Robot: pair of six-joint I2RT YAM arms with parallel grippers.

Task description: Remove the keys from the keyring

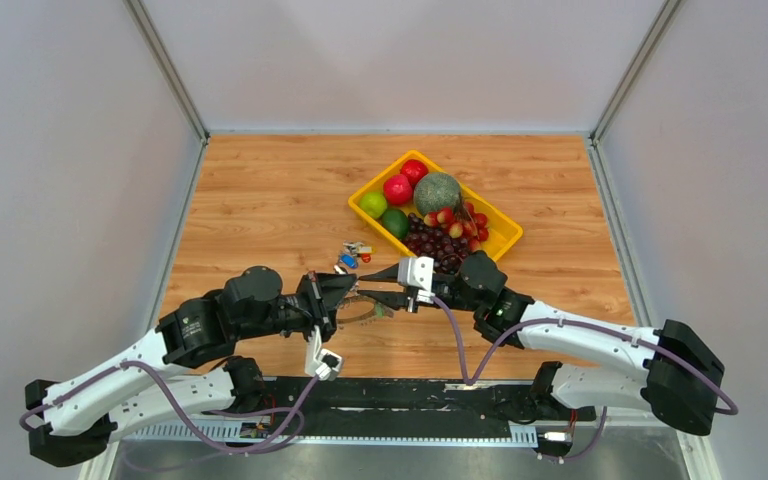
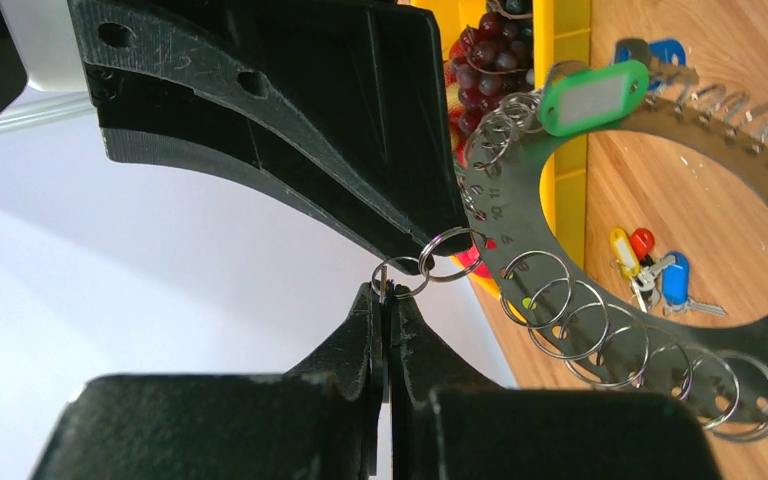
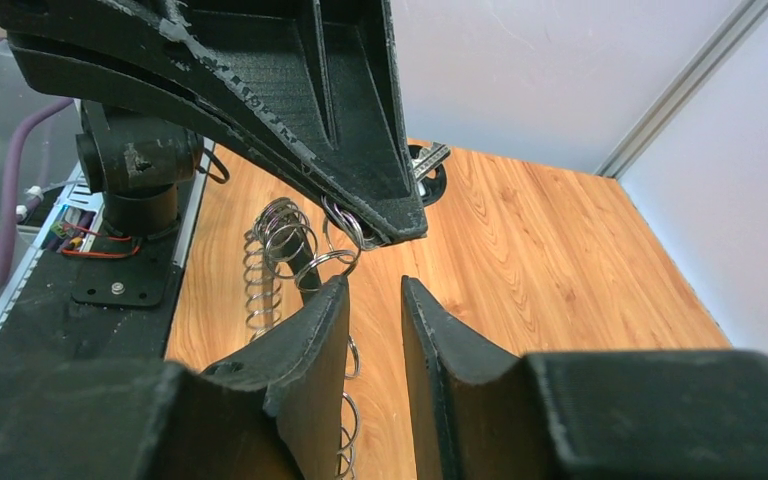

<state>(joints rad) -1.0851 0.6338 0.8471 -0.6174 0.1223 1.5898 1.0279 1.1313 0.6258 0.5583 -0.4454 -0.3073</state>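
Note:
The keyring (image 2: 520, 205) is a large grey toothed disc strung with silver split rings, held tilted above the wood; it shows faintly in the top view (image 1: 365, 312). A green-capped key (image 2: 593, 97) and a blue-capped key (image 2: 666, 50) hang at its upper edge. My left gripper (image 2: 385, 292) is shut on a small split ring (image 2: 403, 276) linked to a second ring on the disc. My right gripper (image 3: 375, 292) is open, its fingers (image 2: 360, 150) just above that ring. The two grippers meet tip to tip (image 1: 348, 297) (image 1: 372, 288). The rings show as open loops.
A small loose bunch of keys (image 2: 650, 275) with yellow, red and blue caps lies on the wood, also in the top view (image 1: 353, 254). A yellow tray (image 1: 505, 240) of fruit stands behind the grippers. The arm bases and black rail (image 1: 400, 400) run along the near edge.

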